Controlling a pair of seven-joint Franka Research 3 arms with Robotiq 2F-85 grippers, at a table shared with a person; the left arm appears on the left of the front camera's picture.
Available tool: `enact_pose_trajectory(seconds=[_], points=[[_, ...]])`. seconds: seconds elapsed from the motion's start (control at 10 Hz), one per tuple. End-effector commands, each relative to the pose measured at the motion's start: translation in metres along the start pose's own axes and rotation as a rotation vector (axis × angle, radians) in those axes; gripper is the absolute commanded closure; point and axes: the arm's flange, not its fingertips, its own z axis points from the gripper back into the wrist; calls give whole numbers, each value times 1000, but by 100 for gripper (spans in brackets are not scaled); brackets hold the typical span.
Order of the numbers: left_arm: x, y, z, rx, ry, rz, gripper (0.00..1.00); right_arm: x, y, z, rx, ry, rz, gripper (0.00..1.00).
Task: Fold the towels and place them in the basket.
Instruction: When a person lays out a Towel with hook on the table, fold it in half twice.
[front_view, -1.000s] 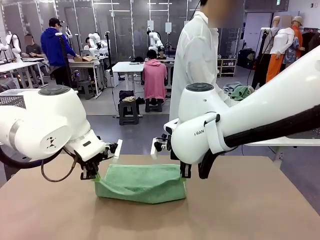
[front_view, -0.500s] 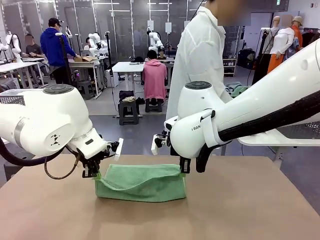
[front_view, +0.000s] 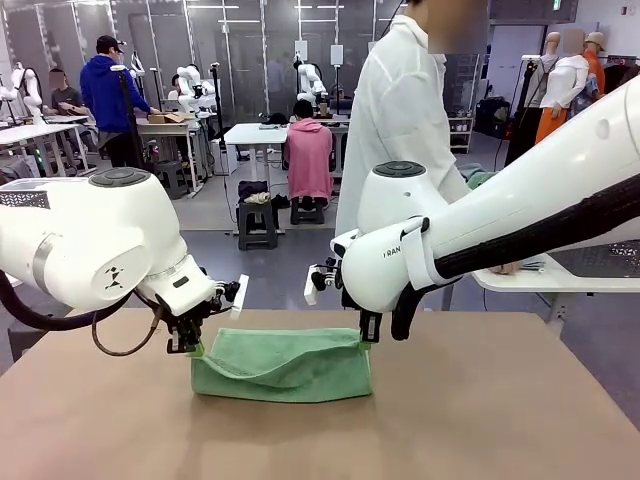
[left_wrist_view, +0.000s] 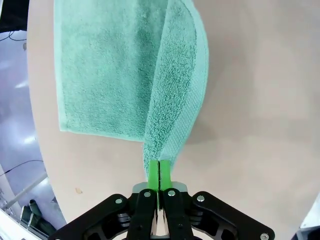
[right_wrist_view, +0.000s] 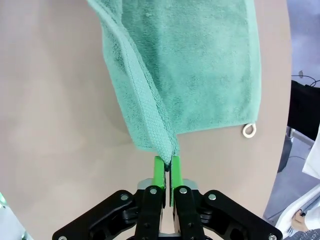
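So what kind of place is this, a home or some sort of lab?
Most likely a robotics lab or workshop hall: two white robot arms hold a green towel on a table, a person in a white coat stands across it, and others work at white tables behind.

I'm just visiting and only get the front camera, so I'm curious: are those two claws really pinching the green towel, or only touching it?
Observer: Pinching. The left wrist camera shows the left gripper shut on one corner of the towel.
Operator: And the right one?
Observer: The right gripper is shut on another corner, lifted off the table.
Operator: Anything else hidden from me?
Observer: A small white loop sticks out at a corner lying flat.
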Motion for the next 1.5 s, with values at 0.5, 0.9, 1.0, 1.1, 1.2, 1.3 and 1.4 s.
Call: enact_pose_trajectory(seconds=[0.5, 0.9, 1.0, 1.1, 1.2, 1.3, 1.4], points=[[6, 96, -6, 32, 30, -3, 99, 17, -95, -22, 2, -17, -11, 94], [6, 148, -39, 22, -23, -10, 99, 10, -131, -50, 35, 13, -89, 94], [7, 152, -45, -10, -24, -5, 99, 8, -133, -55, 39, 12, -96, 94], [7, 154, -51, -29, -19, 1, 99, 5, -138, -62, 52, 14, -112, 94], [6, 160, -60, -37, -19, 0, 99, 2, -147, -70, 50, 19, -112, 94], [4, 159, -65, -49, -14, 9, 99, 0, -150, -75, 61, 18, -117, 94], [1, 157, -68, -71, -14, 19, 99, 0, -151, -79, 71, 15, -118, 94]])
